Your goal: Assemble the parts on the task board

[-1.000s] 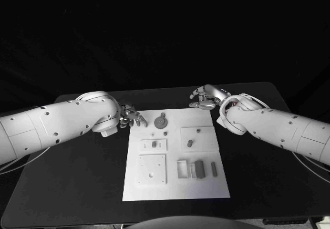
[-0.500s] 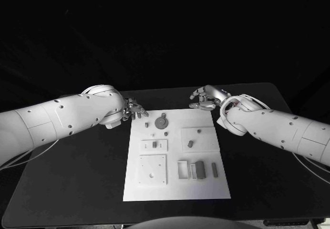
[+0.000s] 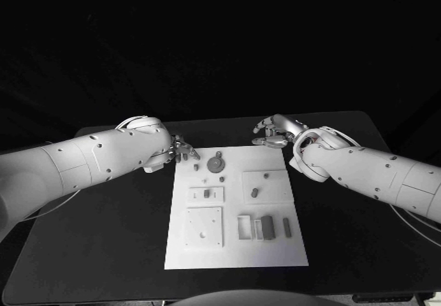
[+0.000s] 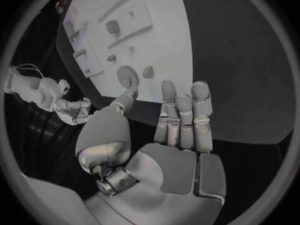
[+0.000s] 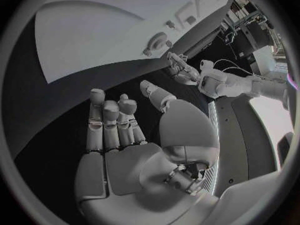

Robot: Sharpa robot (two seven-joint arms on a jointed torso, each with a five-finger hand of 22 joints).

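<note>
Currently both hands are empty with fingers apart: the left hand (image 3: 180, 150) hovers at the far left corner of the task board (image 3: 234, 250), the right hand (image 3: 274, 132) just past its far right corner, neither touching anything. The parts all lie on the board: a round disc part (image 3: 215, 163) near the far edge with a small peg (image 3: 195, 167) just beside it, closest to the left hand; more small pieces sit mid-board, and upright block parts (image 3: 266, 225) stand in the near right area. The likely step is the left hand reaching for the disc or peg. To do it well, it should come down from above, pinch only the chosen part, and avoid knocking its neighbour. The right hand should keep clear of the board until needed.
</note>
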